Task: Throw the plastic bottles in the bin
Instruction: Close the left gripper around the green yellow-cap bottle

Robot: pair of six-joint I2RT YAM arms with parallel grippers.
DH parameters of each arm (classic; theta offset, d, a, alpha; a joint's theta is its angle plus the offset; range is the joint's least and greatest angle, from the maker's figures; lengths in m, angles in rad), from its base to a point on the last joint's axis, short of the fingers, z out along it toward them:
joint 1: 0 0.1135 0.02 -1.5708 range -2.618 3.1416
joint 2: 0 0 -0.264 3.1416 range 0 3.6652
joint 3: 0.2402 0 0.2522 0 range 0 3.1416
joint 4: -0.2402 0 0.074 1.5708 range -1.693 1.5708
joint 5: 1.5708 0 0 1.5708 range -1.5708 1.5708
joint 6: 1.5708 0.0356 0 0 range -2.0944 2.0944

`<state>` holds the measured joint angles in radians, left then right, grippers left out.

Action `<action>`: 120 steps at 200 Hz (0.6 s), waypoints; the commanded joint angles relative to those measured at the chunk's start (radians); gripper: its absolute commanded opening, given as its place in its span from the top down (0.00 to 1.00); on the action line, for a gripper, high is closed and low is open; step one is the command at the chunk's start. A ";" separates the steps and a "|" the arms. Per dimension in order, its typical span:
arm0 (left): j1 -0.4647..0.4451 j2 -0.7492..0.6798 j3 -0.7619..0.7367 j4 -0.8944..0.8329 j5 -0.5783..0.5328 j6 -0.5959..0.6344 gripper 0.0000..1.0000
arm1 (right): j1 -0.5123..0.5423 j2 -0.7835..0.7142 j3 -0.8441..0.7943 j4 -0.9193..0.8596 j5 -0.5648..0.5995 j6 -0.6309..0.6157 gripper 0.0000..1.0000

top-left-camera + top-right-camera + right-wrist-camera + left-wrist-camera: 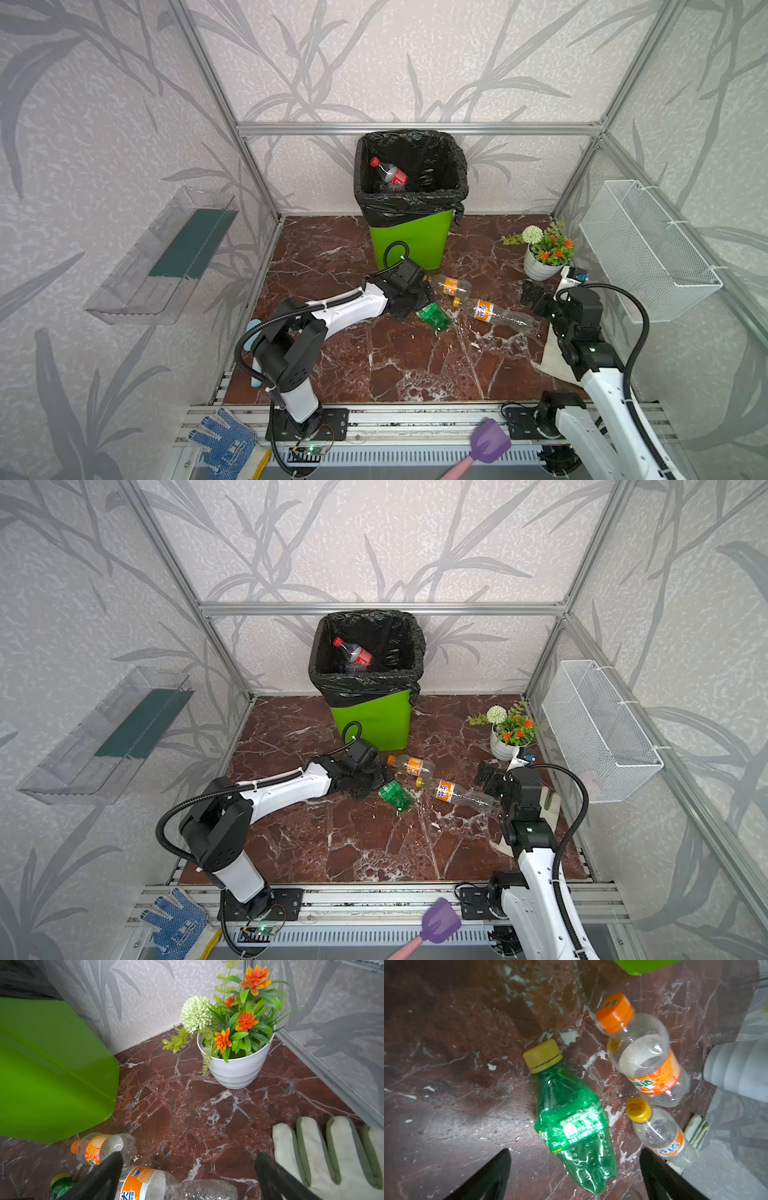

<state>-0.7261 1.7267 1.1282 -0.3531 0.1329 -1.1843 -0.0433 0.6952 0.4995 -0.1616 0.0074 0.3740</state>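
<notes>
Tray of clear plastic (pixel 162 257) hangs on the left wall, and at the near left edge a white glove with blue dots (pixel 224 444) lies on the metal rails. The left arm reaches over the red-brown marble surface (pixel 374 365) toward the middle. The left gripper (pixel 574 1151) hangs low there with its two black fingers spread wide, holding nothing. In the left wrist view the green bottle (pixel 571 1126) lies on its side on the marble between these fingers, apart from both. Behind it, at the far wall, stands the bin (pixel 411 245), and inside its black bag rests one bottle with red cap and red label (pixel 390 172). Just right of the green bottle two clear bottles with orange labels lie on their sides: a small one with orange cap (pixel 451 286), nearer to the bin, and a longer one with yellow cap (pixel 494 313). A purple scoop (pixel 490 442) lies at the near edge. The right gripper (pixel 189 1154) is near the base of the longer bottle, its fingers also wide apart and empty. Farther right stand a white flower pot (pixel 540 268) and, nearer, a white work glove (pixel 311 1147) on the marble; a wire basket (pixel 648 249) hangs on the right wall.
</notes>
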 commanded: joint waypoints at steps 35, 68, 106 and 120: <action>-0.025 0.066 0.124 -0.145 -0.053 -0.096 0.01 | -0.012 0.015 -0.038 0.053 -0.024 0.016 0.01; -0.037 0.120 0.177 -0.183 -0.049 -0.120 0.01 | -0.020 0.018 -0.050 0.060 -0.023 0.016 0.01; -0.047 0.179 0.201 -0.190 -0.025 -0.159 0.01 | -0.031 0.019 -0.050 0.066 -0.029 0.012 0.01; -0.050 0.202 0.218 -0.192 -0.022 -0.159 0.01 | -0.036 0.021 -0.052 0.068 -0.033 0.012 0.01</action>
<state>-0.7666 1.8908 1.3079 -0.5007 0.1074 -1.3060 -0.0685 0.7147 0.4549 -0.1246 -0.0105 0.3782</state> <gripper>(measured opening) 0.994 0.991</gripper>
